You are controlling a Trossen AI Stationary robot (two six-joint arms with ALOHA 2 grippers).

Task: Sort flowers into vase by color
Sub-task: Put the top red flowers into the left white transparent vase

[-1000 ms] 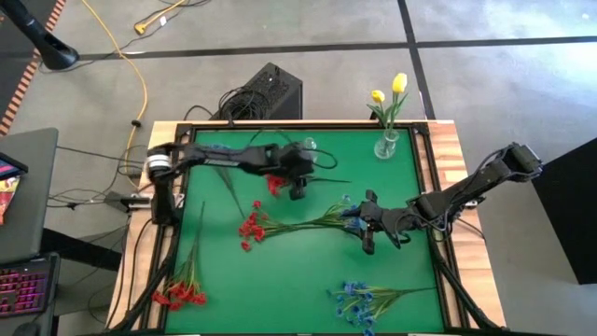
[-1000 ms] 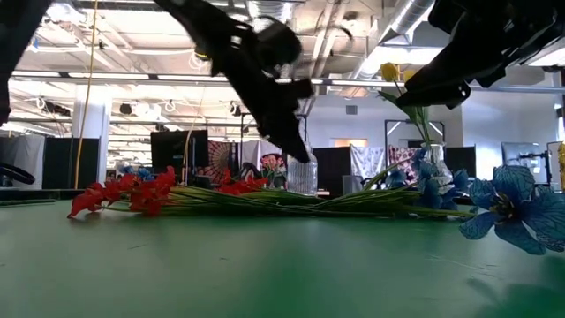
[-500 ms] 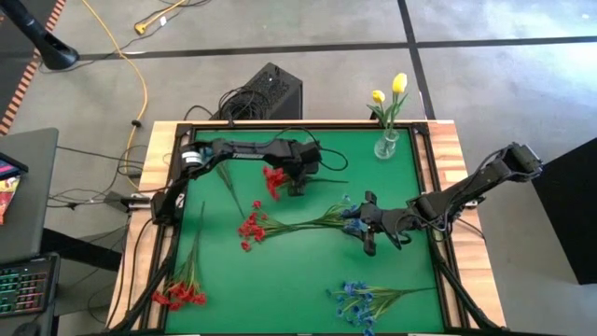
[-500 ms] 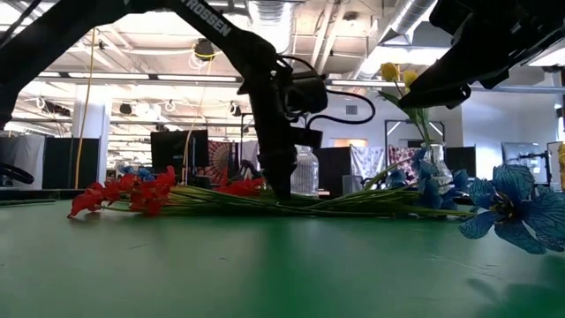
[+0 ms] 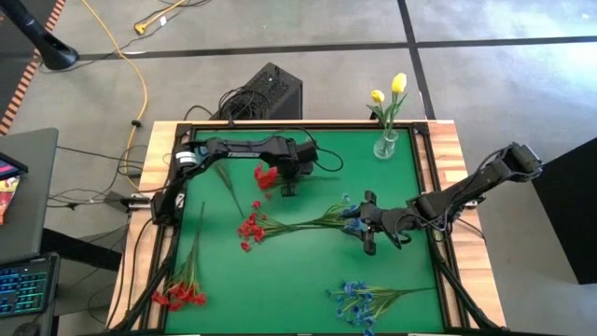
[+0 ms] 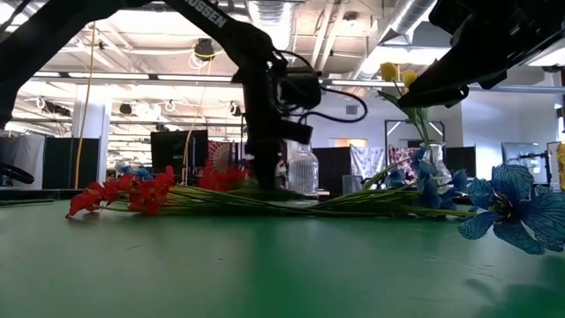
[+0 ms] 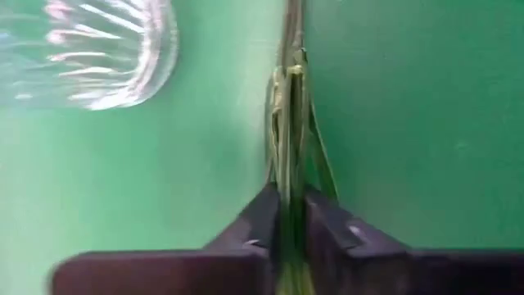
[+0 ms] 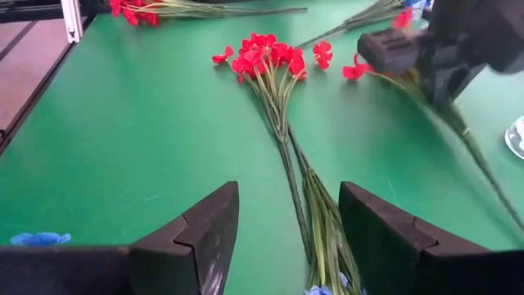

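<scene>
A red flower spray [image 5: 264, 175] lies at the table's far middle, and my left gripper [image 5: 287, 186] is shut on its green stem, close behind the blooms [image 8: 356, 70]. A clear glass vase [image 7: 98, 49] stands just beside it. Yellow flowers [image 5: 392, 93] stand in a small glass vase [image 5: 385, 146] at the far right. My right gripper [image 5: 369, 231] hovers open at mid-right over the stems [image 8: 319, 213] of another red spray [image 5: 250, 229], next to a blue bloom [image 5: 350, 213]. My left gripper pinches the red spray's bundle of thin green stems [image 7: 288, 176] between its two fingers [image 7: 258, 221], a short way behind the blooms. The fingers come steeply from above and lie across the stem. The stem's free end runs on along the green mat.
A third red spray [image 5: 177, 294] lies at the near left corner and a blue spray [image 5: 359, 301] near the front edge. Black rails [image 5: 448, 159] frame the green mat. A black box [image 5: 270, 91] and cables sit behind the far edge.
My left gripper has tipped to point steeply down, sunk onto the red spray's stem and taken hold of it. It has then drawn slightly toward the table's left, and the red blooms have shifted left with it.
</scene>
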